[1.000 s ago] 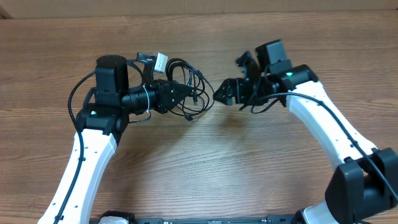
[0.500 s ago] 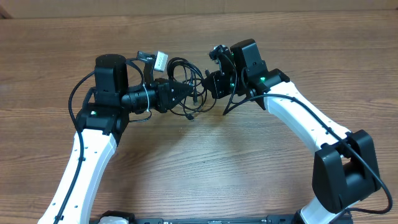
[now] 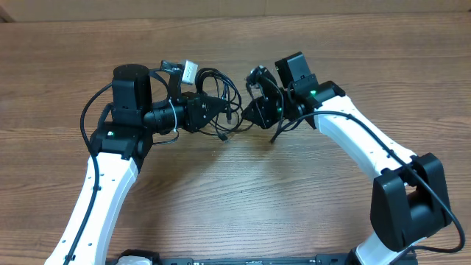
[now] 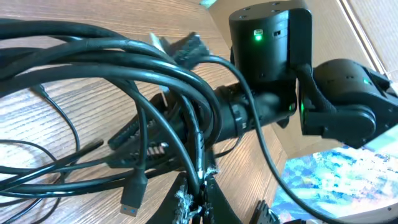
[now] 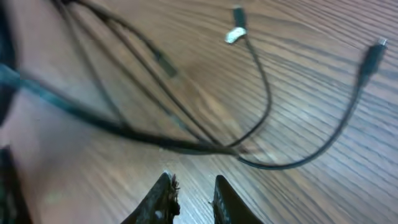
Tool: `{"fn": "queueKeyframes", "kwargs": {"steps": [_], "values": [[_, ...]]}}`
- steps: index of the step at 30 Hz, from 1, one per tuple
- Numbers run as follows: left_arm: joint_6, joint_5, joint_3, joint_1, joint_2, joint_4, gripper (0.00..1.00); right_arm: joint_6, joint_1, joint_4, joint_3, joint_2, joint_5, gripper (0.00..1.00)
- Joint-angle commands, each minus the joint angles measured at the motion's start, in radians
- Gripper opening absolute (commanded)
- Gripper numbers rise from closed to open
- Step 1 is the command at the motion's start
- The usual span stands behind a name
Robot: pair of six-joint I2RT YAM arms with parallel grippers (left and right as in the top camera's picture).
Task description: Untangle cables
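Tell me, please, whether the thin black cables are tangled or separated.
Tangled: the thin black cables cross and loop through each other in one bundle.

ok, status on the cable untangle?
Left fingers shut on the cables. Right fingers slightly open, empty, short of a silver-tipped plug. No obstruction seen.

Black cables (image 4: pixel 124 56) bunched close; right arm (image 4: pixel 273 68) behind, green light lit.
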Motion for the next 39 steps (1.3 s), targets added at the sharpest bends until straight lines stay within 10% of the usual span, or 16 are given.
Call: {"fn": "queueKeyframes", "kwargs": {"steps": [1, 9, 20, 23, 25, 26, 34, 39], "values": [[0.031, 0.005, 0.014, 0.005, -0.02, 0.005, 0.04, -0.241, -0.068, -0.002, 0.002, -0.001, -0.251, 0.38], [0.031, 0.005, 0.014, 0.005, -0.02, 0.005, 0.04, -0.291, -0.146, 0.145, 0.002, 0.0, -0.376, 0.67], [0.031, 0.214, 0.014, 0.005, -0.02, 0.071, 0.04, -0.377, -0.05, 0.205, 0.002, 0.002, -0.36, 0.63], [0.031, 0.274, 0.014, 0.005, -0.02, 0.095, 0.04, -0.377, -0.039, 0.2, 0.002, 0.002, -0.361, 0.46], [0.031, 0.266, 0.014, 0.005, -0.019, 0.095, 0.04, -0.372, -0.036, 0.188, 0.002, 0.002, -0.36, 0.05], [0.031, 0.254, 0.014, 0.005, -0.019, 0.095, 0.04, -0.372, -0.036, 0.18, 0.002, 0.002, -0.36, 0.04], [0.064, -0.562, 0.014, 0.005, -0.019, -0.248, 0.04, 0.008, -0.12, -0.009, 0.002, 0.002, 0.065, 0.04], [0.065, -0.64, 0.014, 0.005, -0.019, -0.305, 0.04, 0.359, -0.333, -0.161, 0.002, 0.002, 0.343, 0.04]]}}
